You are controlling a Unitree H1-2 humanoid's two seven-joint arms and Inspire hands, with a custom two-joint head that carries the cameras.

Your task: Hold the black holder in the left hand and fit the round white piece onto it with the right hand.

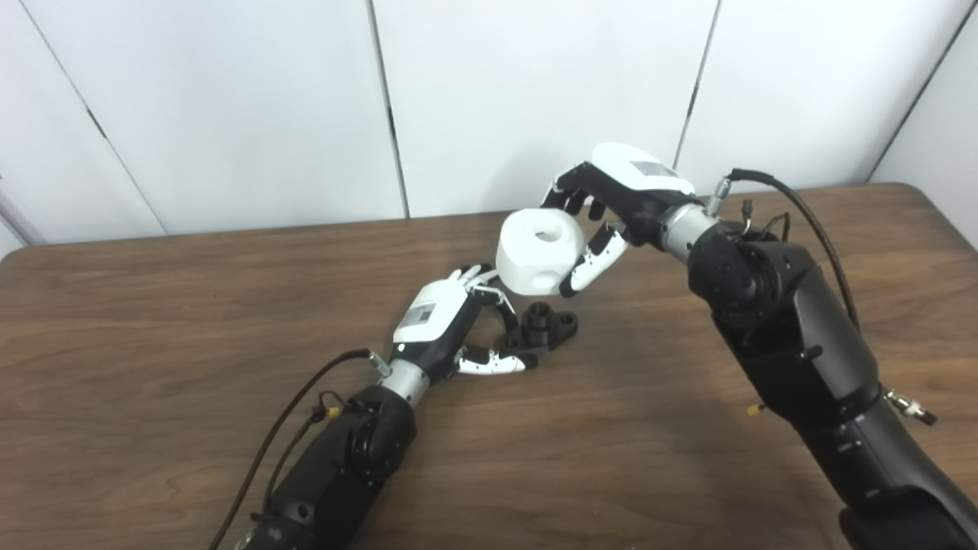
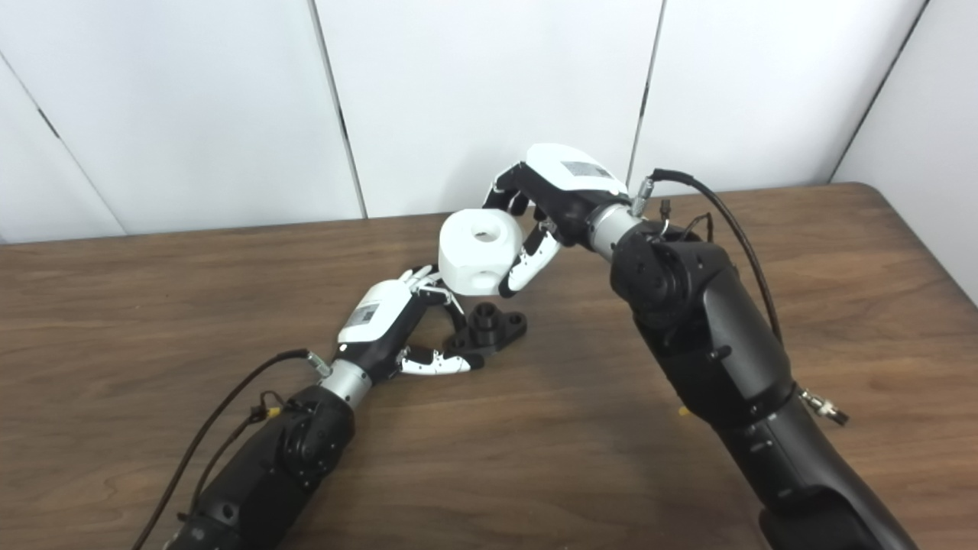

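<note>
Table (image 1: 688, 473): brown wood-grain top, satin sheen. Round white piece (image 1: 540, 250): matt white plastic, smooth faces. Black holder (image 1: 544, 326): matt black plastic. Left hand (image 1: 451, 325) and right hand (image 1: 611, 206): glossy white shells over black plastic; bright metal wrist collars.

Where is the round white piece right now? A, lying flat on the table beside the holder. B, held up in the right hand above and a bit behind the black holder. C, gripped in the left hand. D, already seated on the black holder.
B: the right hand grips the round white piece in the air, clear of the black holder, which sits on the table at the left hand.
</note>
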